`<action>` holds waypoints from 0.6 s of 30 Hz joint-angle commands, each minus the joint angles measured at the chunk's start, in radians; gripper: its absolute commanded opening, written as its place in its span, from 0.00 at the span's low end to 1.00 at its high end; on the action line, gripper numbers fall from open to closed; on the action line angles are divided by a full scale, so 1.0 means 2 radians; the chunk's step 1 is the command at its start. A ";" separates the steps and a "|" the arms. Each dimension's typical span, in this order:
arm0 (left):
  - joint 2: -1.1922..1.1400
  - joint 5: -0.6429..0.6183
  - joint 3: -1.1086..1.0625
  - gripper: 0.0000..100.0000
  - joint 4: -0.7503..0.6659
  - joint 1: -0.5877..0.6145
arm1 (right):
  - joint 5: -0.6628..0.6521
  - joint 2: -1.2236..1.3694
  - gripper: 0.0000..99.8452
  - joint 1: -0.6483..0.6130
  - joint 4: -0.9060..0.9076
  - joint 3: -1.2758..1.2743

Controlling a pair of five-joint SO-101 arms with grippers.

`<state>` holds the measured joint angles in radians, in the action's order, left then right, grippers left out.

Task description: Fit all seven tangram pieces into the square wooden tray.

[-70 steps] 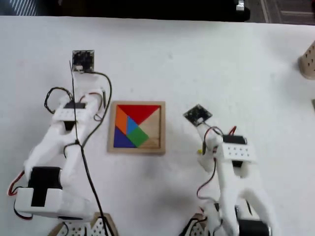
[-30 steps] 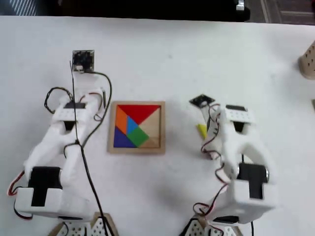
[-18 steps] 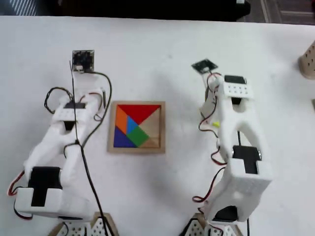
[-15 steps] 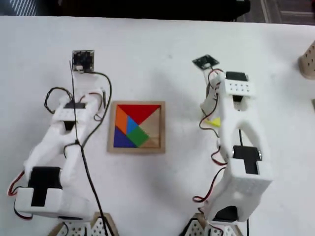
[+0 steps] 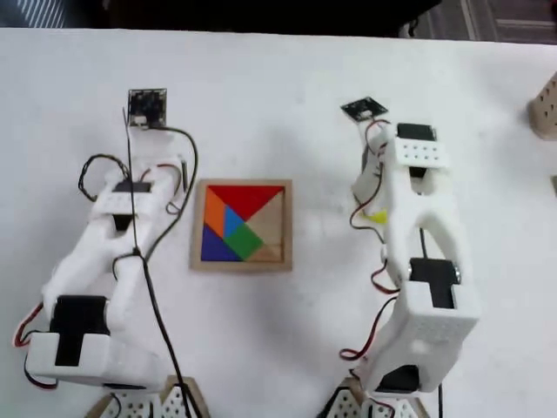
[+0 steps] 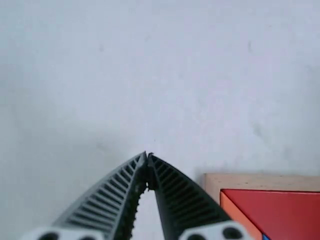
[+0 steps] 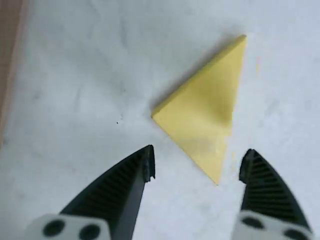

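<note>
Open table between yellow triangle and tray

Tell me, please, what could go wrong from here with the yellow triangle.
1. The yellow triangle lies flat on the table, and the open right gripper straddles only its narrow end, so a pinch may slip off or push it away.
2. The bare gap left in the wooden tray is angular; a piece turned the wrong way could catch on its neighbours or the rim.

A square wooden tray is seen on the white surface, between the left jaws and the right jaws. A red piece, orange piece, blue piece and green piece are held in it. A yellow piece is glimpsed beside the right jaws, under the right arm.
</note>
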<state>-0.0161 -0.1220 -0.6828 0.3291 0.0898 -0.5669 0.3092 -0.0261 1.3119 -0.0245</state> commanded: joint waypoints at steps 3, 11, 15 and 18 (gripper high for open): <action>0.007 0.005 0.033 0.02 -0.009 0.002 | 0.006 -0.003 0.30 -0.027 -0.076 -0.046; 0.008 0.005 0.033 0.02 -0.009 0.002 | 0.024 -0.001 0.31 -0.010 -0.109 -0.051; 0.008 0.005 0.033 0.02 -0.009 0.002 | 0.004 0.027 0.36 -0.010 -0.107 -0.048; 0.008 0.005 0.033 0.02 -0.009 0.002 | 0.001 0.043 0.36 -0.009 -0.086 -0.020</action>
<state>-0.0161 -0.1220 -0.6828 0.3291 0.0898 -0.5439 0.3920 -0.0506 1.1078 -0.1289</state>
